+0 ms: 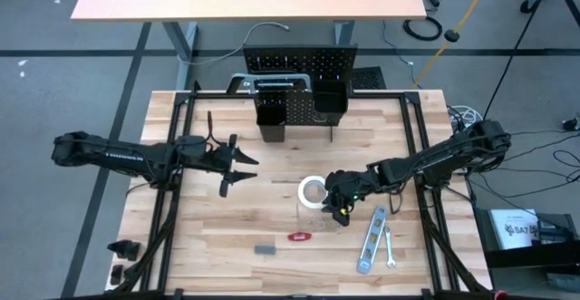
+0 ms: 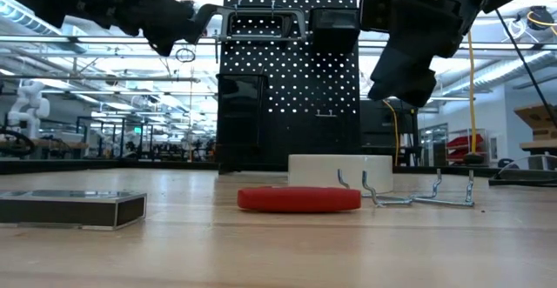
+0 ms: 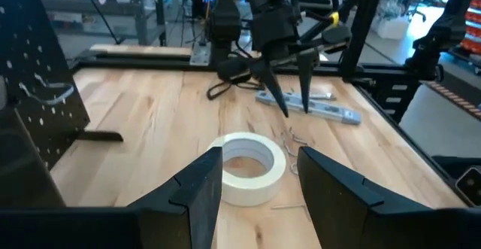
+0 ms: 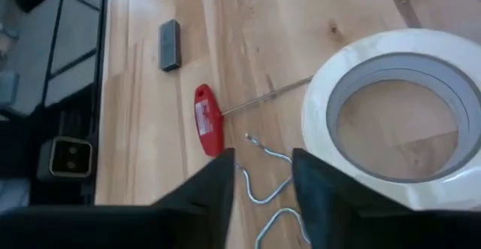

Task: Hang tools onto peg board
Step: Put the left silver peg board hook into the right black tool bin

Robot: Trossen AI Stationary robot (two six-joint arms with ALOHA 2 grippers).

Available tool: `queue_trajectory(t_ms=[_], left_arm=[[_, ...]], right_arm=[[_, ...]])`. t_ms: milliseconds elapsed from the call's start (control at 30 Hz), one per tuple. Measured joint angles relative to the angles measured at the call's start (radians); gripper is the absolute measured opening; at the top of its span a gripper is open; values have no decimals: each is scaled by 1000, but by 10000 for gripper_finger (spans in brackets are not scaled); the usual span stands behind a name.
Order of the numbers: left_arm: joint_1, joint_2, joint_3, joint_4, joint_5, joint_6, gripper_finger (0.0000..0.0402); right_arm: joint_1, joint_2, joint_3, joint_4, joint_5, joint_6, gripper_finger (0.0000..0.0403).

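Bare tabletop (image 1: 227,227) lies open left of the tape roll (image 1: 313,191); loose hooks (image 4: 263,181) crowd its right

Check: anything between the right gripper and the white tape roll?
Nothing visible. The right gripper hangs open above the table, beside the white tape roll, over loose silver wire hooks. The red-handled tool lies farther off, clear of the gap.

No text can be read for certain; white lettering on the left arm (image 1: 118,154) is too small.

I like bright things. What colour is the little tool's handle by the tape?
Red handle, clearest in the right wrist view.
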Motion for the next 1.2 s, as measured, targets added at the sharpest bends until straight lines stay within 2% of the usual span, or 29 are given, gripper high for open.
queue_trajectory(t_ms=[133,233,267,500,633,767,900,967,1200], left_arm=[[0,0,0,-3,28,8,178],[0,0,0,-3,29,31,178],[0,0,0,-3,29,35,178],[0,0,0,11,30,38,178],[0,0,0,12,30,38,178],[0,0,0,18,31,38,178],[0,0,0,17,32,33,178],[0,0,0,17,32,32,178],[0,0,0,11,33,30,178]], right_arm=[[-17,0,0,21,48,74,191],[-23,1,0,53,213,37,215],[-25,1,0,65,239,42,218],[-11,23,20,82,124,96,214],[29,93,128,67,123,40,207],[52,211,292,-186,131,-30,204],[69,315,415,-441,196,-73,203],[81,346,443,-461,225,-102,203],[120,383,463,-425,225,-173,203]])
